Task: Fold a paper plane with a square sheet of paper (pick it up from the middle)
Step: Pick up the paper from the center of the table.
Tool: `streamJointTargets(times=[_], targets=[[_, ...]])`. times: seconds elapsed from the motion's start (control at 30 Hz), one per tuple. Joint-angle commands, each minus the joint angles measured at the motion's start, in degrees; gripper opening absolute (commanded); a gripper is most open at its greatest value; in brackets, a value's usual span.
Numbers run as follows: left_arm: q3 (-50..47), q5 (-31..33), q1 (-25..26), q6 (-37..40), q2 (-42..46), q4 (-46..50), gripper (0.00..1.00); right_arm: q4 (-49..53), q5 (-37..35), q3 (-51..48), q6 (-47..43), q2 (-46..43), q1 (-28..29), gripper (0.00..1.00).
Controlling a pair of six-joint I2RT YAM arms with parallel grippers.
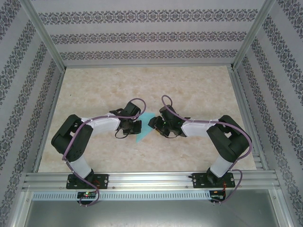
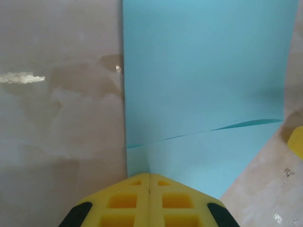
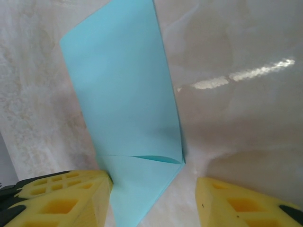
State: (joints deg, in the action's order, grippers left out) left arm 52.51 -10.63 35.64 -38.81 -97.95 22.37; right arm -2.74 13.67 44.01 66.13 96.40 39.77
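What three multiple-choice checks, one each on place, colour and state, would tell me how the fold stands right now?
1. Where does the paper lie?
A) between the left fingers and the right fingers
B) against the back wall
C) on the front rail

2. What colour is the paper?
A) white
B) light blue
C) yellow

3. How do the right fingers stand?
A) pressed together
B) clamped on a rail
C) apart, with a wide gap

Answers:
1 A: the top view shows the sheet in the middle, with an arm reaching in from each side.
2 B: both wrist views show plain light blue.
3 C: the right wrist view shows its two yellow fingers well apart, while the left fingers meet at a seam.
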Motion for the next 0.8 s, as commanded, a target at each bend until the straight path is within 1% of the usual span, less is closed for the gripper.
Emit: streamJointTargets(times=[0.0,0.17,0.33,0.77], targets=[[-0.4,2.2,-1.2,-2.0,-0.6,1.5,0.03,-1.1,1.0,2.0,-0.4,0.8,0.8,0.51],[-1.9,1.4,-1.7,-3.8,-0.4,0.6,0.03,-1.3,1.6,2.7,-0.5,1.7,0.9,0.50],[-3.4,-0.7,-2.6,-5.5,-0.2,-1.0,0.04,0.0,1.0,3.6,-0.4,2.5,0.8,0.50],[-4.4,-1.8,-3.2,-5.8,-0.4,-1.9,0.04,1.5,-0.2,4.3,-0.1,3.7,0.7,0.50]])
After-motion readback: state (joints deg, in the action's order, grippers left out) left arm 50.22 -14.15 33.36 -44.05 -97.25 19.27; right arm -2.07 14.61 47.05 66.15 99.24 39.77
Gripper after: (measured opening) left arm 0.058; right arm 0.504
